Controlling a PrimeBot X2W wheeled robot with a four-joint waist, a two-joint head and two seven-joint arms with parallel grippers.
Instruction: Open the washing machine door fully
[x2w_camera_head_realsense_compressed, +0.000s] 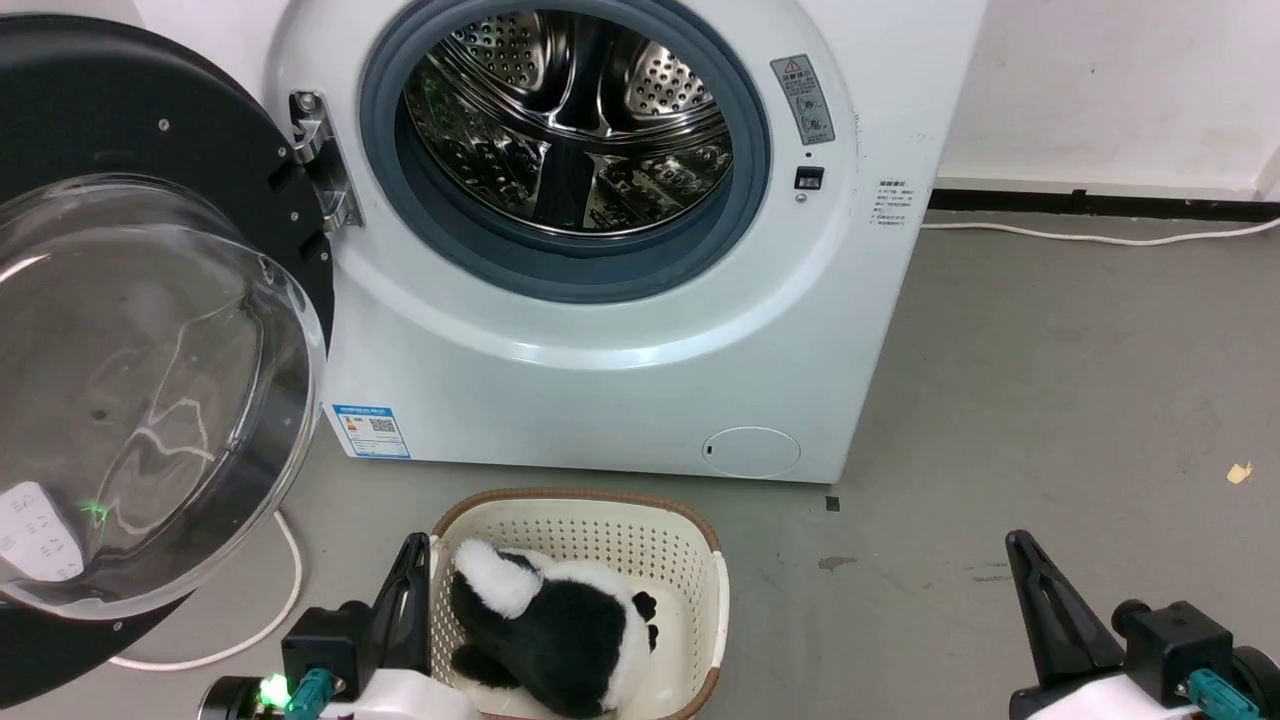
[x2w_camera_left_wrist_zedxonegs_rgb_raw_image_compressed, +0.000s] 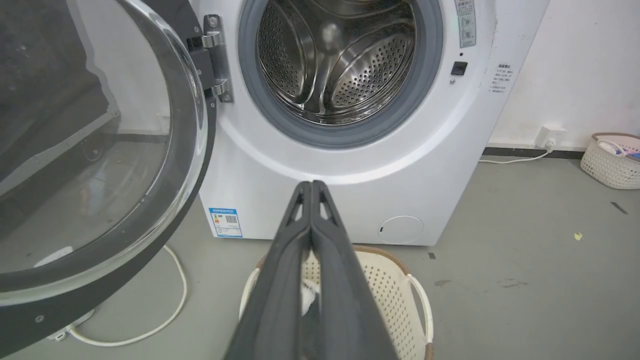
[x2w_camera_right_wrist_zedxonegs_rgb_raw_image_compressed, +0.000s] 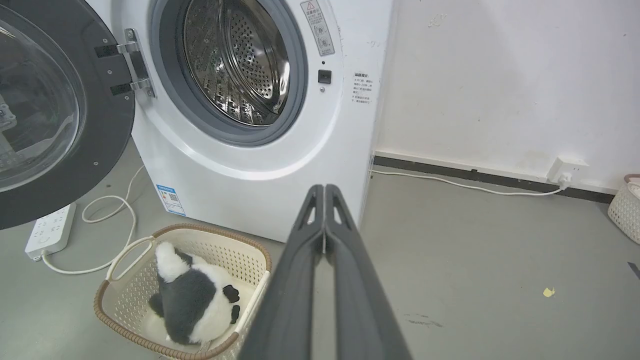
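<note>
Washing machine door (x2w_camera_head_realsense_compressed: 150, 350), swung open just up-left of the left hand (x2w_camera_head_realsense_compressed: 413, 545), which like the right hand (x2w_camera_head_realsense_compressed: 1018, 542) is pressed together, empty: likely heavy, rigid, slick; best pushed at its black rim (x2w_camera_head_realsense_compressed: 120, 90).

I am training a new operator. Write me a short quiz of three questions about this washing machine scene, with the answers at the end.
1. True or false: the washing machine door stands swung open, hinged on the robot's left side of the drum.
2. Multiple choice: what lies in the basket on the floor before the machine? A) a folded towel; B) a black-and-white plush toy; C) a bottle of detergent.
3. Fill in the missing word: the left gripper and the right gripper are both ____, and they hold nothing.

Key: 1 true; 2 B; 3 shut.
</note>
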